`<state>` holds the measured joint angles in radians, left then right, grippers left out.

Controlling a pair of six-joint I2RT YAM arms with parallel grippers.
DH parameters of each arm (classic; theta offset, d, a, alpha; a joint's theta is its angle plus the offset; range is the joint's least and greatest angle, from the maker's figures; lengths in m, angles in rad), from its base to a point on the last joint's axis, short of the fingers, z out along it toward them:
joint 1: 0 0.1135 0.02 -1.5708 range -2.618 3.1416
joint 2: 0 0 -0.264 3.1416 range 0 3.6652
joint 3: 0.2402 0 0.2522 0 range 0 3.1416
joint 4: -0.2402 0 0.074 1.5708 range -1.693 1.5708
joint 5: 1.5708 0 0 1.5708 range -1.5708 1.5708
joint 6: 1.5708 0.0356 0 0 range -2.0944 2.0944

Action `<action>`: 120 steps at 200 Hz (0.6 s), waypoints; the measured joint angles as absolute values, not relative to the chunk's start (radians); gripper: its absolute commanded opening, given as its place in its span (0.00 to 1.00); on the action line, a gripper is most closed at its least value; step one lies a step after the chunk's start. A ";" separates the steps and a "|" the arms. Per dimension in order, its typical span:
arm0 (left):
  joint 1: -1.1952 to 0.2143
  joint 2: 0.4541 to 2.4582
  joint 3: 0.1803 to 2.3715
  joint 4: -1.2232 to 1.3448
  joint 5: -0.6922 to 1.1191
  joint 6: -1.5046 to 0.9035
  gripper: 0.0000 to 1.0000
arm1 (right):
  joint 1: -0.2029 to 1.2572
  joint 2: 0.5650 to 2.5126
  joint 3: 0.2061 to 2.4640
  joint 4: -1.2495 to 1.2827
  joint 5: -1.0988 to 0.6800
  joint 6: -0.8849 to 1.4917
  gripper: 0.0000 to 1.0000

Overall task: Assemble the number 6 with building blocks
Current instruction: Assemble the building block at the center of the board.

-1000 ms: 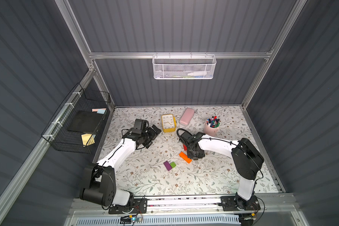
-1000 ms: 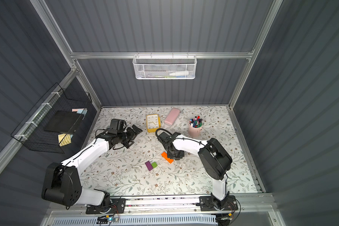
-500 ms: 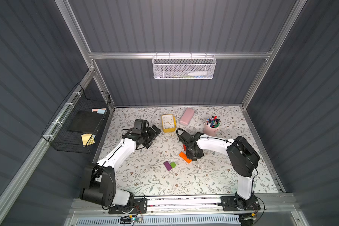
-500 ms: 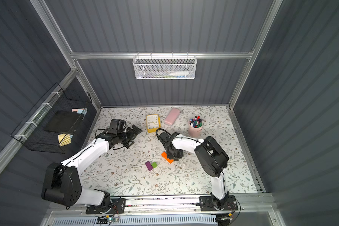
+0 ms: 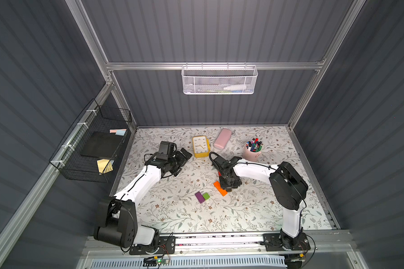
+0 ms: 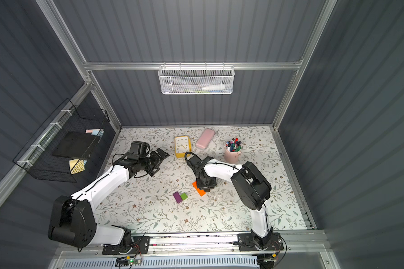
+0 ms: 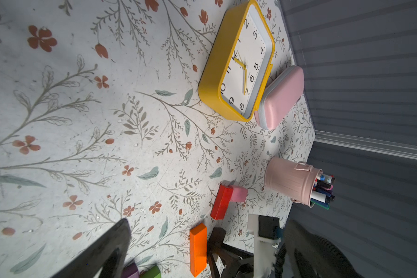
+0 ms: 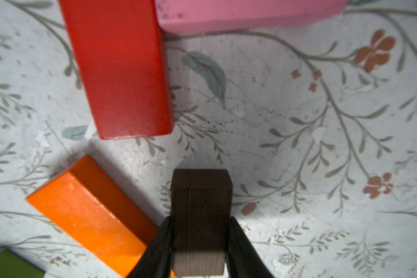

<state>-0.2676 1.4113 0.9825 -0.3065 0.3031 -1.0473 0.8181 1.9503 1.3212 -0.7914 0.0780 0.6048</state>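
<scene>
The table cover (image 8: 299, 120) is off-white, printed with grey-green leafy sprigs and small rust-red flowers. There is a red block (image 8: 121, 72), a pink block (image 8: 238, 12), an orange block (image 8: 87, 211) and a grained dark brown block (image 8: 200, 199). Near mid-frame in a top view are a purple block (image 5: 199, 197) and a green cube (image 5: 206, 196). The clock (image 7: 212, 79) is yellow and white-faced.

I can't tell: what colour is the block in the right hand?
Dark brown; the block shows best in the right wrist view.

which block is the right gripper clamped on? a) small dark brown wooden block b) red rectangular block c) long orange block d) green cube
a: the right wrist view shows the right gripper shut on the small dark brown wooden block, jaws against both its sides.
</scene>
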 measured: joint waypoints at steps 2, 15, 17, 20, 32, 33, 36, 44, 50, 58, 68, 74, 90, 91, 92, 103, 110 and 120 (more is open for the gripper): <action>-0.268 1.411 0.982 -0.307 0.303 -1.047 0.99 | 0.818 1.950 1.321 -0.792 0.076 0.604 0.37; -0.268 1.407 0.982 -0.307 0.303 -1.047 0.99 | 0.818 1.950 1.321 -0.791 0.070 0.600 0.37; -0.268 1.407 0.982 -0.307 0.303 -1.047 0.99 | 0.819 1.950 1.321 -0.791 0.068 0.599 0.37; -0.268 1.406 0.982 -0.307 0.303 -1.048 0.99 | 0.819 1.950 1.321 -0.791 0.067 0.598 0.37; -0.268 1.403 0.982 -0.307 0.303 -1.048 0.99 | 0.820 1.950 1.321 -0.789 0.063 0.596 0.37; -0.268 1.403 0.982 -0.307 0.303 -1.047 0.99 | 0.820 1.950 1.321 -0.788 0.063 0.596 0.37; -0.268 1.402 0.982 -0.307 0.303 -1.047 0.99 | 0.820 1.950 1.321 -0.788 0.062 0.595 0.37; -0.268 1.400 0.982 -0.307 0.303 -1.048 0.99 | 0.820 1.950 1.321 -0.786 0.059 0.593 0.37; -0.268 1.398 0.982 -0.307 0.302 -1.048 0.99 | 0.820 1.950 1.321 -0.785 0.057 0.590 0.37; -0.268 1.396 0.982 -0.307 0.292 -1.048 0.99 | 0.820 1.951 1.322 -0.783 0.053 0.587 0.37; -0.268 1.391 0.982 -0.307 0.284 -1.050 0.99 | 0.820 1.953 1.323 -0.781 0.051 0.582 0.37; -0.268 1.390 0.982 -0.308 0.281 -1.050 0.99 | 0.821 1.956 1.326 -0.782 0.049 0.578 0.38; -0.268 1.384 0.982 -0.309 0.273 -1.051 0.99 | 0.822 1.968 1.340 -0.782 0.048 0.571 0.38; -0.268 1.384 0.982 -0.309 0.273 -1.051 0.99 | 0.822 1.969 1.341 -0.782 0.048 0.571 0.38; -0.268 1.383 0.982 -0.309 0.273 -1.051 0.99 | 0.822 1.970 1.343 -0.781 0.048 0.570 0.38; -0.268 1.382 0.982 -0.310 0.269 -1.051 0.99 | 0.822 1.977 1.349 -0.780 0.048 0.565 0.38; -0.268 1.382 0.982 -0.310 0.265 -1.051 0.99 | 0.822 1.979 1.352 -0.780 0.048 0.562 0.38; -0.268 1.379 0.981 -0.310 0.262 -1.051 0.99 | 0.823 1.981 1.355 -0.780 0.048 0.556 0.38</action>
